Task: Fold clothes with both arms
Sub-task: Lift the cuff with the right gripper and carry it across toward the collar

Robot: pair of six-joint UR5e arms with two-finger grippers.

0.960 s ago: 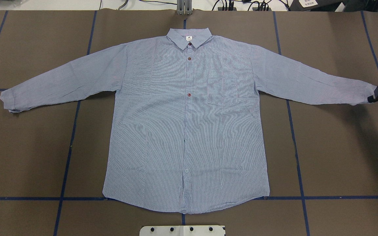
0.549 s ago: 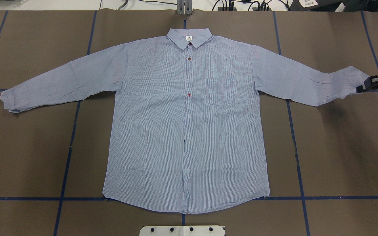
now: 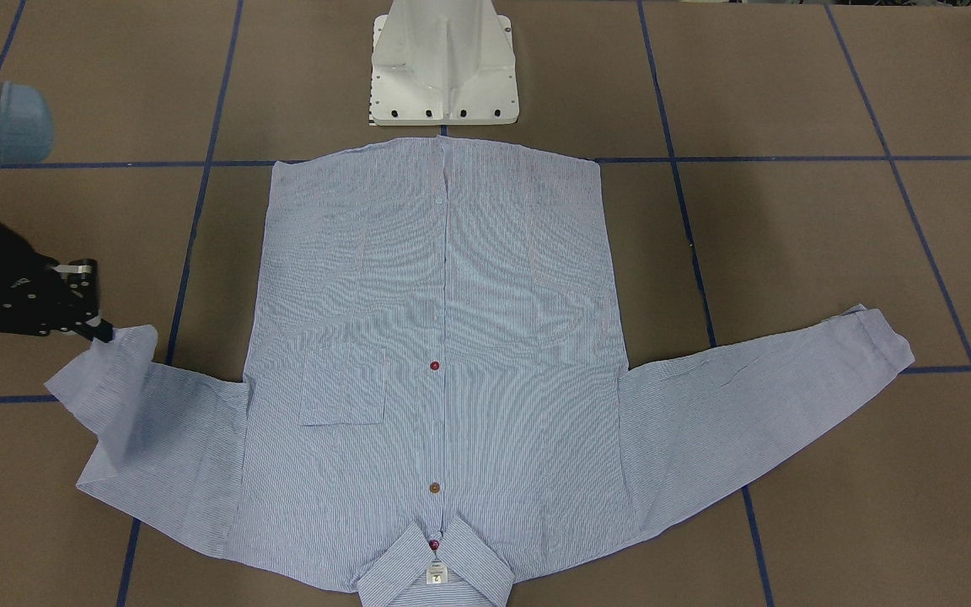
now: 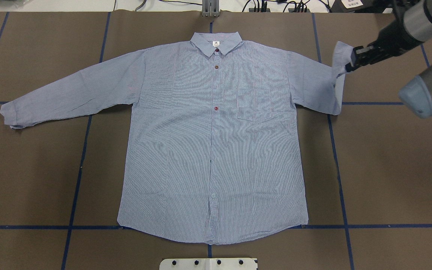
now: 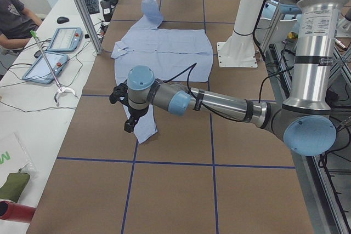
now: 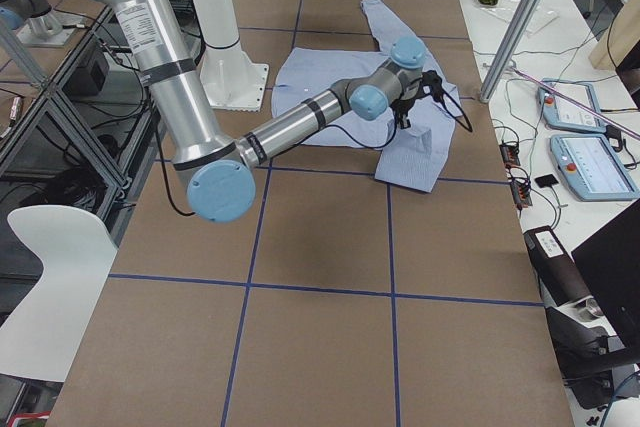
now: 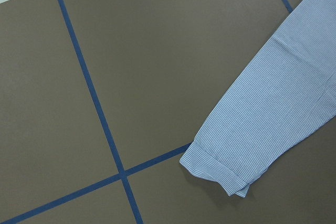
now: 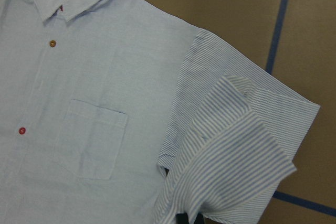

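While the right tool (image 4: 349, 64) stayed clenched on the cuff (image 4: 339, 52), it had swung inward, doubling the sleeve (image 4: 313, 86) beneath it toward the shirt (image 4: 216, 150), flat on the desk (image 4: 388, 168); the first fold seemed underway. Whether the left tool (image 5: 130, 125) was clenched could not be told.

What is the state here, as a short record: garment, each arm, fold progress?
Garment: shirt, flat, front up, buttoned
Right gripper: jaws shut on right cuff, raised off the table; right sleeve doubled back over itself
Left gripper: above the table near left cuff; open or shut cannot be told
Left sleeve: flat, stretched out
Fold progress: right sleeve fold under way; body unfolded
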